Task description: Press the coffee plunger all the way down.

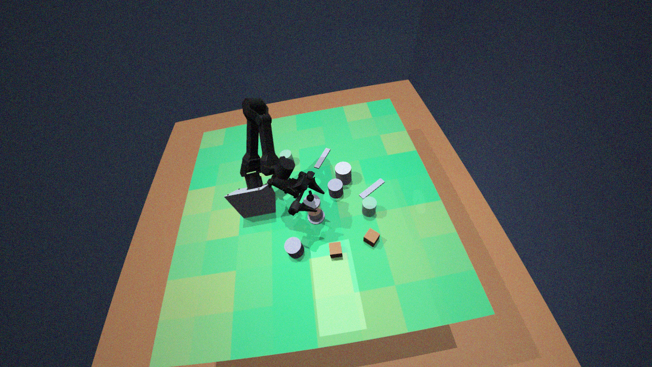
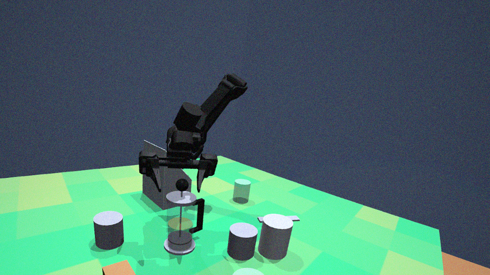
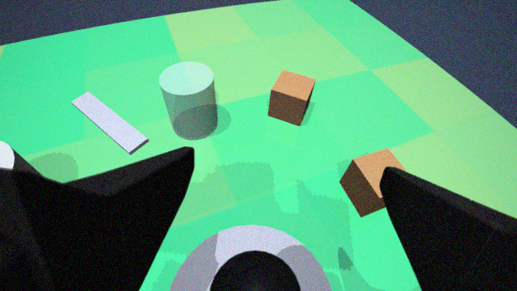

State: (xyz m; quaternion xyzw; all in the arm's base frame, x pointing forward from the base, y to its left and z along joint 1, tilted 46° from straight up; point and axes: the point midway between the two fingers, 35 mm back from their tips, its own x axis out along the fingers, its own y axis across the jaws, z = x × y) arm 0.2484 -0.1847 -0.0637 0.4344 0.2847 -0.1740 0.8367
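The press [image 2: 178,228] is seen upright on the green mat [image 1: 401,273], just in front of the arm's grey base block [image 1: 251,202], with its black handle [image 2: 199,214] turned to the right in the exterior view. The knob [image 2: 182,184] is seen just above the lid [image 2: 179,197], and the plunger disc low in the glass. The gripper [image 2: 179,182] is held just above the knob, spread wide and empty, one finger [image 2: 203,174] on each side of the knob and clear of it. In the wrist view the knob [image 3: 254,272] is cut by the bottom edge, between the two dark fingers.

Around the press are set grey cylinders [image 2: 108,229], two pale translucent cylinders [image 3: 188,99], two orange cubes [image 3: 292,97] and two flat grey strips [image 3: 109,122]; all stand apart from the press. The mat is patched in squares of green and yellow-green, with one paler rectangle [image 1: 337,296] near its front edge. It is laid on a brown table [image 1: 478,191] whose rim is left bare on all sides shown. Beyond the table only a dark blue-grey backdrop is seen
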